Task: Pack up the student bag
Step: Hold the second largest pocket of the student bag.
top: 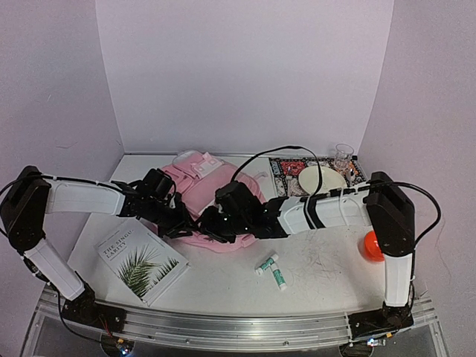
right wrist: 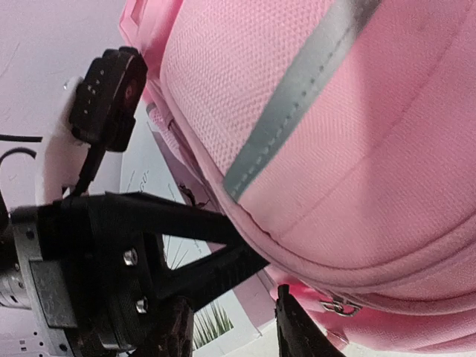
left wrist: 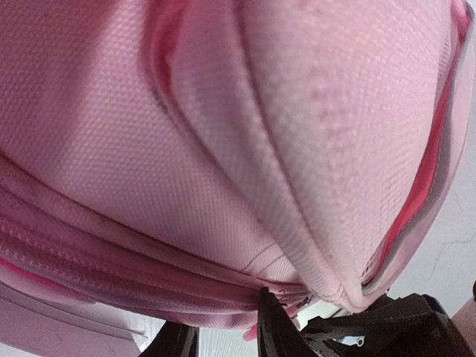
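Note:
The student bag point(top: 199, 187), a soft pink backpack, lies in the middle of the table and fills the left wrist view point(left wrist: 223, 134) and the right wrist view point(right wrist: 342, 141). My left gripper point(top: 181, 221) is at its near left edge. Its jaws are open at the bag's lower seam point(left wrist: 223, 336). One finger point(right wrist: 223, 269) presses under that seam. My right gripper point(top: 213, 224) is at the near edge of the bag, open, with only table and book between its jaws point(right wrist: 230, 331). A metal zipper ring point(right wrist: 338, 305) hangs just right of its finger.
A book with a palm leaf cover point(top: 141, 260) lies at the near left. Two small tubes point(top: 272, 269) lie at the near middle. An orange ball point(top: 372, 245) sits at the right. A plate point(top: 321, 178) and a glass point(top: 343, 156) stand on a patterned mat at the back right.

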You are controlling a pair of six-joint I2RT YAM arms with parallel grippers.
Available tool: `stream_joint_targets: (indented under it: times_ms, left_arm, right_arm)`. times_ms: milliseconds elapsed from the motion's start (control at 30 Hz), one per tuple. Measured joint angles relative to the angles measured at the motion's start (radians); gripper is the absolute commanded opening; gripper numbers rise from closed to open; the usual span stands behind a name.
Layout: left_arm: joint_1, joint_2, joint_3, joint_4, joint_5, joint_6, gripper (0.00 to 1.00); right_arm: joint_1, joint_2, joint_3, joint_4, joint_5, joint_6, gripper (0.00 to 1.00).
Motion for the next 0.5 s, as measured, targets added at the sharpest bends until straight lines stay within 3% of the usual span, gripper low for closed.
stream_joint_targets:
  times_ms: [333,500]
  left_arm:
    - [-0.010,0.000,-0.026,0.064,0.047,-0.071,0.07]
    - [-0.017,0.000,-0.048,0.108,0.063,-0.103,0.05]
  right_arm:
    - [0.026,0.003,0.013,-0.180,0.132,-0.019,0.46]
    - [0.035,0.003,0.030,-0.242,0.182,-0.028,0.47]
